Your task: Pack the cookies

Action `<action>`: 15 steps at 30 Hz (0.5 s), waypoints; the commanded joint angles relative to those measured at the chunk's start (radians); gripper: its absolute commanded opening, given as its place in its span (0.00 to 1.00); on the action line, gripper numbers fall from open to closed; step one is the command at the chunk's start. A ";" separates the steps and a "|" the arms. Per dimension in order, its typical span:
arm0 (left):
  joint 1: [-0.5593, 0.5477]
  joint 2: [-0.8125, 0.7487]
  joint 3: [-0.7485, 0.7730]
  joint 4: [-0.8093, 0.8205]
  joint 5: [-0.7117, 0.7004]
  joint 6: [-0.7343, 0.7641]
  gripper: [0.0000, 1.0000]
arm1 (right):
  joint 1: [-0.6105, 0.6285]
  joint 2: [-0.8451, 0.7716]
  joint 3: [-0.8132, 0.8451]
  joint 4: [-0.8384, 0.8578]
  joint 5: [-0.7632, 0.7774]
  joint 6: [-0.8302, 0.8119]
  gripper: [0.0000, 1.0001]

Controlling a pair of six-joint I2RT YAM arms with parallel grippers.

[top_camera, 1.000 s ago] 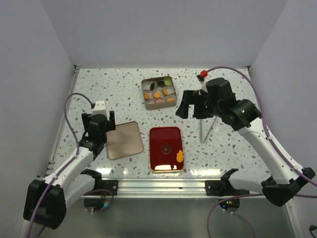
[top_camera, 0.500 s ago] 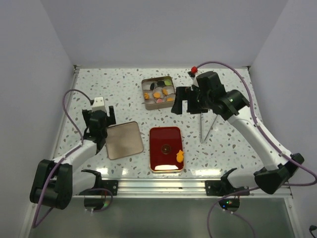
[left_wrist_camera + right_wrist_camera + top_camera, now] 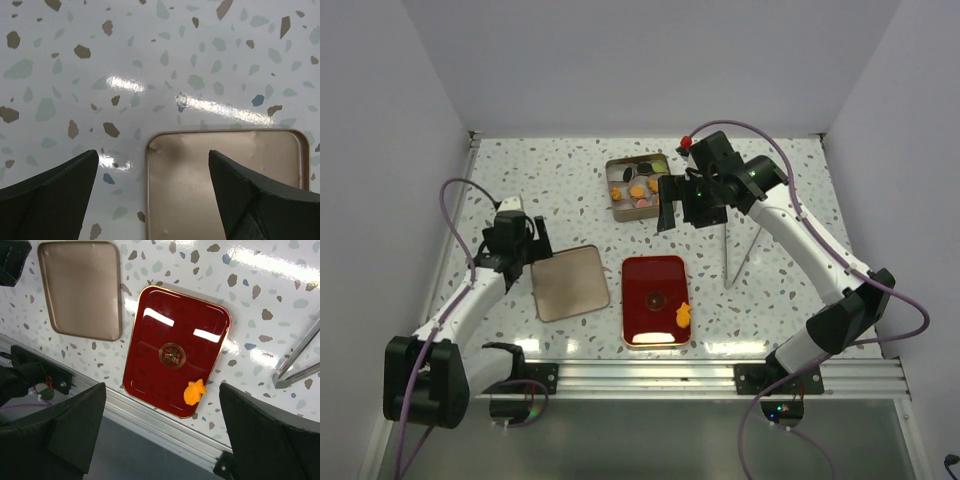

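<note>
Mostly, cookies (image 3: pixel 640 190) sit in the tin (image 3: pixel 610 200); one on the red tray (image 3: pixel 655 272).

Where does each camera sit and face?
Top external: above, behind the bases, looking down on the table; both arms show.
Left wrist: on the left arm, looking down at the tan lid's corner; own fingers show.
Right wrist: on the right arm, looking down at the red tray and near edge; own fingers show.
Shared: all views show the lid.

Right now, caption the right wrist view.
Open right tool over red tray, orange cookie at its corner, tan lid alongside.
</note>
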 commanded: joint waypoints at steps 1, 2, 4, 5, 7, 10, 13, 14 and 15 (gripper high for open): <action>0.080 0.041 -0.001 -0.090 0.070 -0.073 0.96 | 0.003 -0.001 0.032 -0.051 -0.022 -0.057 0.99; 0.099 0.065 0.003 -0.093 0.096 -0.069 0.94 | 0.003 -0.001 0.028 -0.053 -0.020 -0.058 0.99; 0.127 0.136 0.017 -0.102 0.147 -0.058 0.86 | 0.003 -0.003 0.022 -0.053 -0.023 -0.058 0.98; 0.127 0.157 0.020 -0.101 0.162 -0.055 0.82 | 0.003 -0.001 0.018 -0.053 -0.027 -0.058 0.99; 0.159 0.214 0.033 -0.107 0.190 -0.055 0.68 | 0.003 -0.001 0.017 -0.051 -0.031 -0.055 0.99; 0.162 0.246 0.039 -0.109 0.216 -0.047 0.55 | 0.003 0.002 0.025 -0.056 -0.022 -0.055 0.99; 0.162 0.269 0.042 -0.102 0.218 -0.043 0.50 | 0.001 0.000 0.025 -0.063 0.003 -0.064 0.98; 0.161 0.276 0.043 -0.107 0.218 -0.041 0.48 | 0.001 -0.001 0.023 -0.065 0.012 -0.067 0.99; 0.162 0.285 0.046 -0.107 0.224 -0.038 0.41 | 0.001 -0.003 0.017 -0.065 0.016 -0.069 0.98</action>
